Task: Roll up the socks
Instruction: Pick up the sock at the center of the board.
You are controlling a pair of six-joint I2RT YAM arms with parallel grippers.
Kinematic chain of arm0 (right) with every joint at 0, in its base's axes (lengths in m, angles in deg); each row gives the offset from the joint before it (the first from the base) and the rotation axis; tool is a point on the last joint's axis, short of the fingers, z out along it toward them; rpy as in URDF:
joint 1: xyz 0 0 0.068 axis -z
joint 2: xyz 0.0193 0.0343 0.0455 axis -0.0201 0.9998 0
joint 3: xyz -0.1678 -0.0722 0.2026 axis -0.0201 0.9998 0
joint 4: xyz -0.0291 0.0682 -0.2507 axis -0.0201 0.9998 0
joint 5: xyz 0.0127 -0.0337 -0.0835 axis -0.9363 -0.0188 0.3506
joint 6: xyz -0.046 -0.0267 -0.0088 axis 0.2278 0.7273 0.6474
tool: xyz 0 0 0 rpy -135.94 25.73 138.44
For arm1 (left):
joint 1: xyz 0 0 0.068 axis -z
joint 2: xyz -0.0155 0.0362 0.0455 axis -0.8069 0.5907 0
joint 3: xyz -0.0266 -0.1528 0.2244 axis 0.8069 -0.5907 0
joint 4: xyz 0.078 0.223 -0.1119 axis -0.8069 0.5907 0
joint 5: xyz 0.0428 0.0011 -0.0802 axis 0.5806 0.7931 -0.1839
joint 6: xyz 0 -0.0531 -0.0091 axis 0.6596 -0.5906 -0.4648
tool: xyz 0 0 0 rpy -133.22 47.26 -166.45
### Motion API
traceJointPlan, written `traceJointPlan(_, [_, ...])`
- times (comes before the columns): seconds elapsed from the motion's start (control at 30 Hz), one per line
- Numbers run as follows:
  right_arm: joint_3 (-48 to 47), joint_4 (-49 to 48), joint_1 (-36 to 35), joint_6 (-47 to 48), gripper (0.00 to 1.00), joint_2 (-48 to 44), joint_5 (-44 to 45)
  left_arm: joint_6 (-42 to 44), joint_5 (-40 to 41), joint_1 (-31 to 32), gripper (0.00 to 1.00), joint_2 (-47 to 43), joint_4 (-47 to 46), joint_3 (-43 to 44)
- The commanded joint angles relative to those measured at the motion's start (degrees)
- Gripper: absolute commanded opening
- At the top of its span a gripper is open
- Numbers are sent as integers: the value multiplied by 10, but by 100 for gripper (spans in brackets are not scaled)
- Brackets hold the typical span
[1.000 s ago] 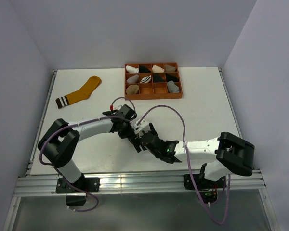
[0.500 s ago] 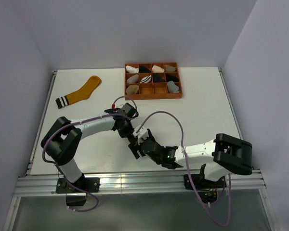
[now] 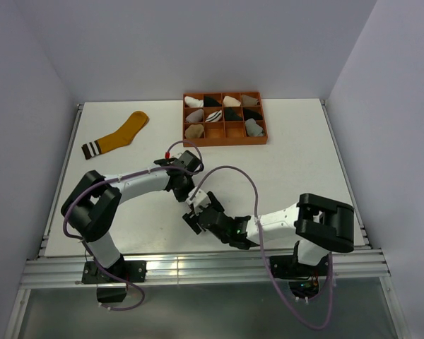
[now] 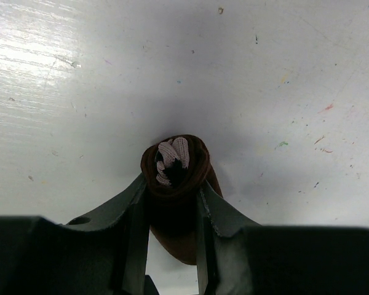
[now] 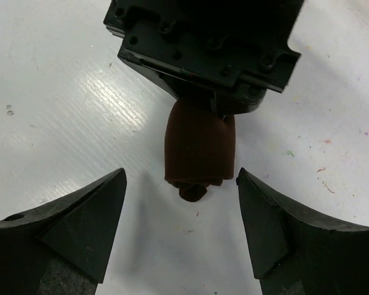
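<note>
Your left tool grips the brown sock, rolled, at the near middle of the bench — right tool gapes wide just before it. Release early and the roll may spring open — nothing seems to lock it.

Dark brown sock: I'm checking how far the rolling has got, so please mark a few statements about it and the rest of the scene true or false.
1. The left gripper is shut on the dark brown sock, which is rolled up. True.
2. The right gripper clamps the same sock. False: its jaws stand open on either side, not touching it.
3. The mustard-yellow sock lies unrolled on the table. True.
4. The mustard-yellow sock sits in the tray. False: it lies left of the tray.
</note>
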Motion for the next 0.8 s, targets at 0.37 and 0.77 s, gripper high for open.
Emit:
traceJointPlan(0.37, [-73,-24,-9,34,75,100,37,17,-3,3,0,22,39,-8])
traceJointPlan(0.77, [-101,-24,-3,37,64,161,37,17,-18,3,0,22,25,-20])
